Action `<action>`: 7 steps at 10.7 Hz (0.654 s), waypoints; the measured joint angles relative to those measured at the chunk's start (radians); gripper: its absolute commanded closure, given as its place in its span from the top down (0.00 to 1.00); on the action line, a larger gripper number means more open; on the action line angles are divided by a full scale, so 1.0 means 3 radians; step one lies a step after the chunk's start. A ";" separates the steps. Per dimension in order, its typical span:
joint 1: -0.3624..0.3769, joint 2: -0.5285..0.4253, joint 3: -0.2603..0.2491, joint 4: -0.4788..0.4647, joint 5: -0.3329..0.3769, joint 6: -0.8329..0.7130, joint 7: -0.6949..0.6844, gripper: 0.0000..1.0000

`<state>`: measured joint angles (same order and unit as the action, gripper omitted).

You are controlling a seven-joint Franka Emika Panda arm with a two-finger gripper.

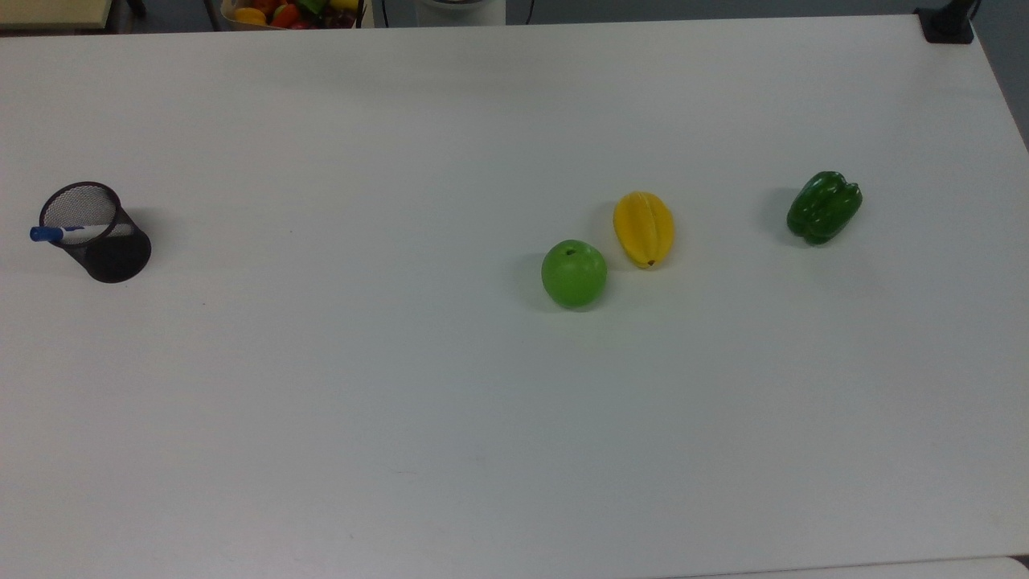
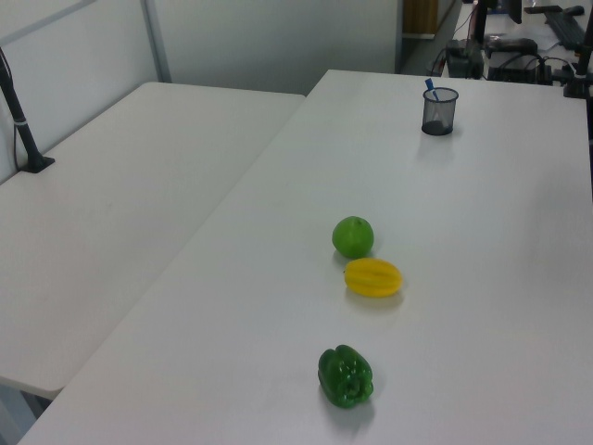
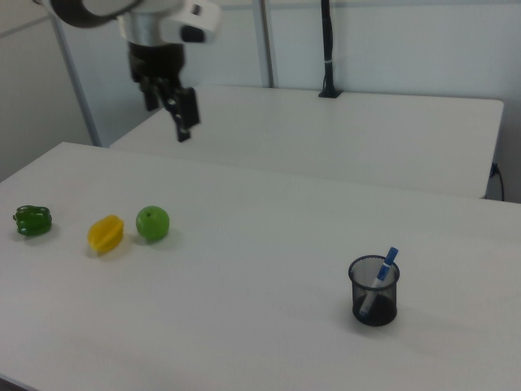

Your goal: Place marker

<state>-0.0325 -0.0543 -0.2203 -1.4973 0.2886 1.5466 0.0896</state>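
The marker (image 3: 379, 277) is not held by the claw (image 3: 168, 110). In the right view the claw is seen raised high above the table (image 1: 482, 450), toward the right view's upper left. Its two fingers (image 3: 186, 114) are spread apart with nothing between them, and it is well apart from everything on the surface.

Below the claw, near the right view's left edge, three pieces of fruit are laid in a loose row: a green apple (image 3: 152, 222), a yellow ribbed fruit (image 3: 106, 233) just beside it, and a green pepper (image 3: 32, 221) further out. In the top view the apple (image 1: 573, 273) and the yellow fruit (image 1: 643, 228) are seen close together but apart, with the pepper (image 1: 823, 206) off toward the top view's right. None of them is touched, and they are judged to be bystanders to the task.

Furthest from the claw, a black mesh cup (image 3: 374, 297) is stood upright on the table, and the marker (image 1: 68, 233) is found inside it. The marker is tilted rather than upright. Its lower end rests in the bottom of the cup, its body is propped against the rim, and its blue cap (image 2: 429, 88) pokes out above. The lean is explained by the cup (image 1: 112, 249) being much wider than the slim pen, so support is given by the wall.

With the marker lodged in the cup and the claw empty and away, the placing is judged to be done
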 measured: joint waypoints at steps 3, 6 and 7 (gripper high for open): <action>0.0037 -0.0083 0.0683 -0.0049 -0.0457 -0.0015 0.0441 1.00; 0.0101 -0.0068 0.0919 -0.0354 -0.0662 0.0204 0.0390 1.00; 0.0113 -0.0056 0.0919 -0.0468 -0.0700 0.0345 0.0297 1.00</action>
<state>0.0013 -0.0711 0.0553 -1.6377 0.0786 1.6500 0.1786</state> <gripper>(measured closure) 0.000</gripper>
